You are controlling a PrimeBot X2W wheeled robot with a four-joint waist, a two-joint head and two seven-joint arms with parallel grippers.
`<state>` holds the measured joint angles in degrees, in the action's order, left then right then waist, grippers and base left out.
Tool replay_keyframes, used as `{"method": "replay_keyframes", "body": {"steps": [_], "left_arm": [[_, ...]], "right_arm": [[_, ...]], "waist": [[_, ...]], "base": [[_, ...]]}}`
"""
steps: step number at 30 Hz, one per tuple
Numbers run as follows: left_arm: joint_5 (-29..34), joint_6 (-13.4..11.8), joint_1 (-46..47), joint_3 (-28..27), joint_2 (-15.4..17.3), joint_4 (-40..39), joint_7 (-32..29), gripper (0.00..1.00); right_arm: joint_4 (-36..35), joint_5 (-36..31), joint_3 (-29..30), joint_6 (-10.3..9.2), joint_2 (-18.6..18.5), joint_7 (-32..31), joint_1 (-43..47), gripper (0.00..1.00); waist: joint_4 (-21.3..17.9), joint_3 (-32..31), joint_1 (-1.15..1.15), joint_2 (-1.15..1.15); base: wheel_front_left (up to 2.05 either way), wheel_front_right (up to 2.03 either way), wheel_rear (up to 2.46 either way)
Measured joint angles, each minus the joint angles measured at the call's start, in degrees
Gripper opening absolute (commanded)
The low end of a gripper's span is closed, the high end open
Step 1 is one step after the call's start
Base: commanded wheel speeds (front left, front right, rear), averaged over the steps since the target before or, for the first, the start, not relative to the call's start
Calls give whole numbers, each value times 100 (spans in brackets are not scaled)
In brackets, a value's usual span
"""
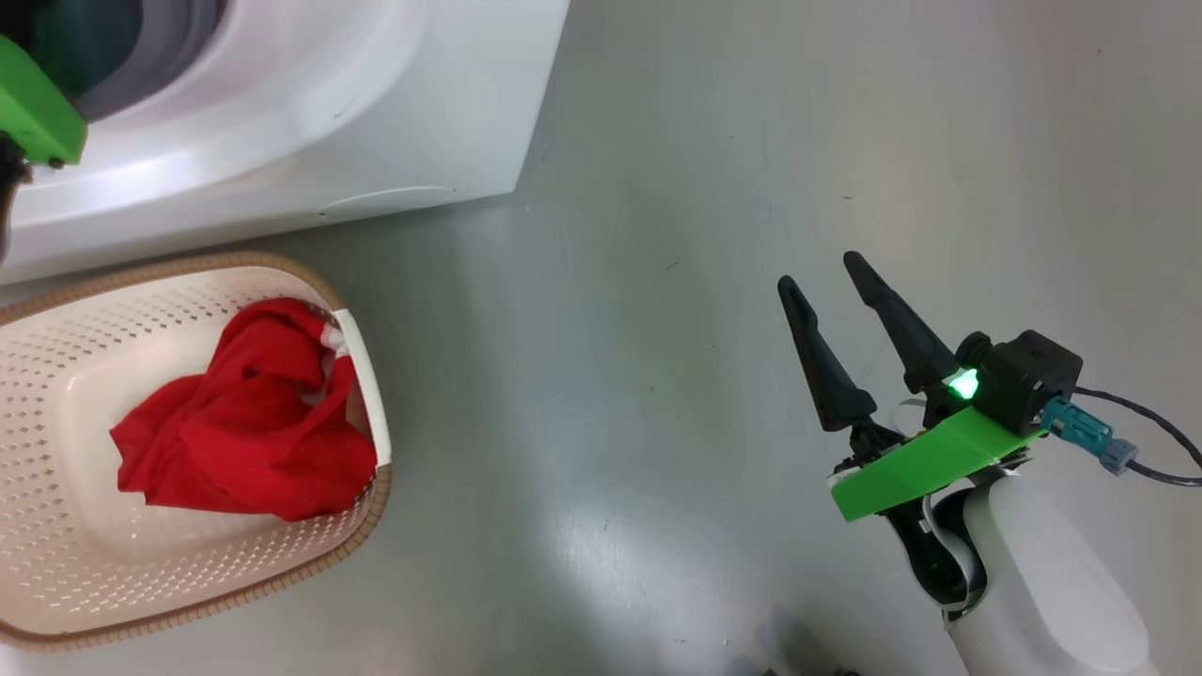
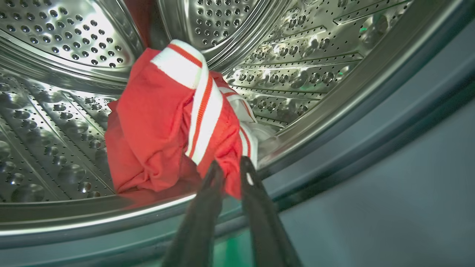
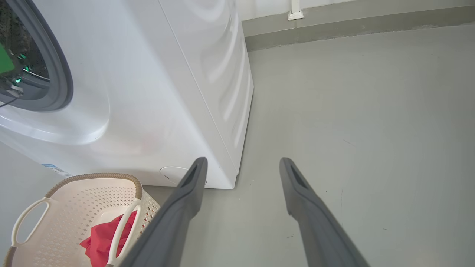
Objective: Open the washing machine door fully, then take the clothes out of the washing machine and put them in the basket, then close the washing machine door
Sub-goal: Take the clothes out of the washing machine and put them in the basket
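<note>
Inside the washing machine (image 1: 376, 122), the left gripper (image 2: 231, 164) has its two dark fingers pinched together on a fold at the near edge of a striped garment (image 2: 163, 122). This garment is red with white bands. It is bunched on the floor of the steel drum (image 2: 55, 129), just behind the drum's front lip, with the grey gasket (image 2: 352, 148) below and to the side of that lip. Perforated drum wall stands open around the cloth on both sides and behind it.

From the head view, the machine's white front fills the upper left corner. The basket (image 1: 56, 526) stands on the floor just before it. A second red garment (image 1: 244, 422) lies crumpled against the basket's right end, partly under the white handle. The rest of the basket's bottom is bare.

The right gripper (image 1: 820, 270) hangs over grey floor (image 1: 610, 376) with its fingers spread apart, holding nothing. It is well apart from the basket, beyond the machine's front corner. Wide open floor lies between it and the basket's rim, and beyond the machine's side to the wall.
</note>
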<state>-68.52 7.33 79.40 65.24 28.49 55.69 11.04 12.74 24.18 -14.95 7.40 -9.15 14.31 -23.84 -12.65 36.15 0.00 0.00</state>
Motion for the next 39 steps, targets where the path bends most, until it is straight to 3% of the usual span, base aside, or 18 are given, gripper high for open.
{"method": "replay_keyframes", "body": {"steps": [9,18,23,39], "left_arm": [[-241,0,51,218,-9,25,186,0],[-476,-1,52,93,-25,-148,326,0],[-333,-1,-31,-525,-24,-407,334,0],[953,-1,-1321,-2674,-246,-1228,343,0]], "right_arm": [[-4,0,3,0,-1,0,0,100],[-4,-10,33,0,-22,0,-1,100],[-5,-34,71,0,-64,0,-1,100],[-5,-40,155,0,-192,0,8,100]], "waist": [[49,8,0,0],[194,-35,0,0],[301,-53,0,0],[617,-275,0,0]], "base": [[0,0,0],[0,0,0],[0,0,0],[0,0,0]]}}
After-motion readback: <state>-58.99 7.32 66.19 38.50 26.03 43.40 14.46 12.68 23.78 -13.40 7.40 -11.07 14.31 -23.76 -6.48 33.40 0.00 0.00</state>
